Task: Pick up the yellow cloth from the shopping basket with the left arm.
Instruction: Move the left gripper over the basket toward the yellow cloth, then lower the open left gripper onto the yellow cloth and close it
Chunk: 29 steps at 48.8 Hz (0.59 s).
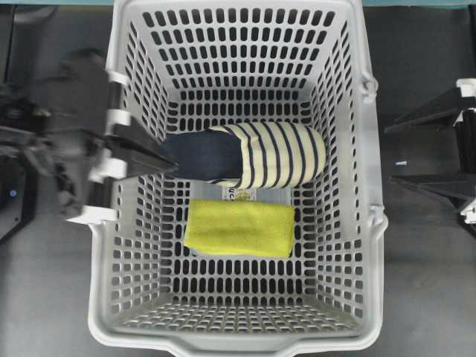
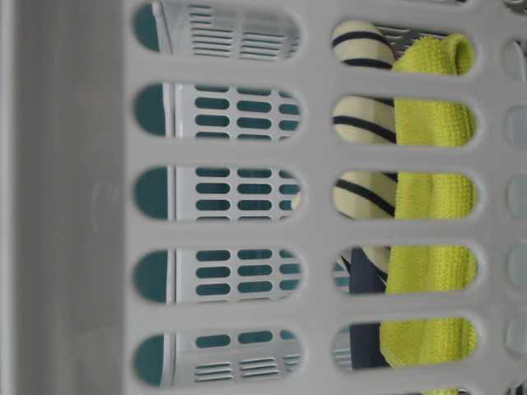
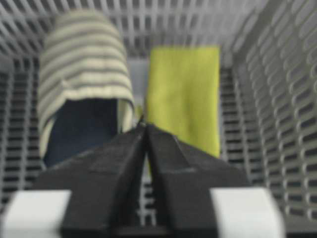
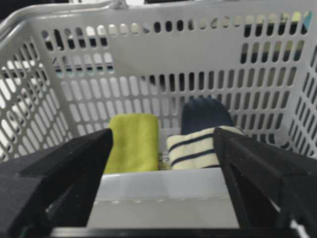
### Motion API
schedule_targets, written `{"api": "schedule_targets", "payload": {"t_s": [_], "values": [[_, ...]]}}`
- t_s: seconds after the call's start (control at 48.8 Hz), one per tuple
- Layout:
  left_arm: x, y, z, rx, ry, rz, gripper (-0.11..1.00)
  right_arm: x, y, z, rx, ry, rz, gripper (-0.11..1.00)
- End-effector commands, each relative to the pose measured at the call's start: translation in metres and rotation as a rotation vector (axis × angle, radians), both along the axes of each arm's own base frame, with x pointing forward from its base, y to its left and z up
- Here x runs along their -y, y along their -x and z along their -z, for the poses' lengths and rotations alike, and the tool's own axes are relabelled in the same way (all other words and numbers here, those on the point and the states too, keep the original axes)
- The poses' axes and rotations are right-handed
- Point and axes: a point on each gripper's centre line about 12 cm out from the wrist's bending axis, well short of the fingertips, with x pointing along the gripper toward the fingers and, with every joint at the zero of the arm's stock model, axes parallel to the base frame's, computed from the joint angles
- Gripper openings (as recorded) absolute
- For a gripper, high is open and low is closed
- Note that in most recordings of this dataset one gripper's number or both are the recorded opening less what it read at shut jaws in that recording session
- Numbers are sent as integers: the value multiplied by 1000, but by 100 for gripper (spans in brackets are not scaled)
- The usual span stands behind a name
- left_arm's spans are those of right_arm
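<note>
The yellow cloth [image 1: 239, 227] lies flat on the floor of the shopping basket [image 1: 372, 245], just at six o'clock of the striped slipper [image 1: 260, 155] and touching or nearly touching it. The left gripper [image 1: 169, 162] reaches over the basket's nine-o'clock wall with its tips together, holding nothing, aimed at the slipper's navy heel. This looks like the approach step. The next move calls for swinging toward five o'clock, spreading the fingers and dropping onto the cloth without snagging the slipper. The right gripper [image 4: 163, 144] waits outside the three-o'clock wall, spread wide and empty.
</note>
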Motion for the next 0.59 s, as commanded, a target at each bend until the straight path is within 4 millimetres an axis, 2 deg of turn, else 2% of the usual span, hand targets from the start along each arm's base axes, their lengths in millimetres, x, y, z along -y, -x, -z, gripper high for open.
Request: {"api": "schedule_targets", "payload": {"t_s": [0.0, 0.164, 0.266, 0.43, 0.574], "values": [[1, -17, -3, -72, -6, -1, 17, 1, -3, -11, 29, -2, 7, 76], [6, -52, 15, -235, -20, 4, 65, 1, -2, -12, 38, -3, 7, 76], [13, -78, 28, -280, -18, 11, 88, 2, -2, -12, 41, -3, 8, 76], [29, -117, 56, -340, -30, 42, 88, 2, -2, -13, 44, -2, 8, 76], [37, -133, 87, -411, -38, 54, 87, 2, 0, -15, 54, -3, 10, 76]]}}
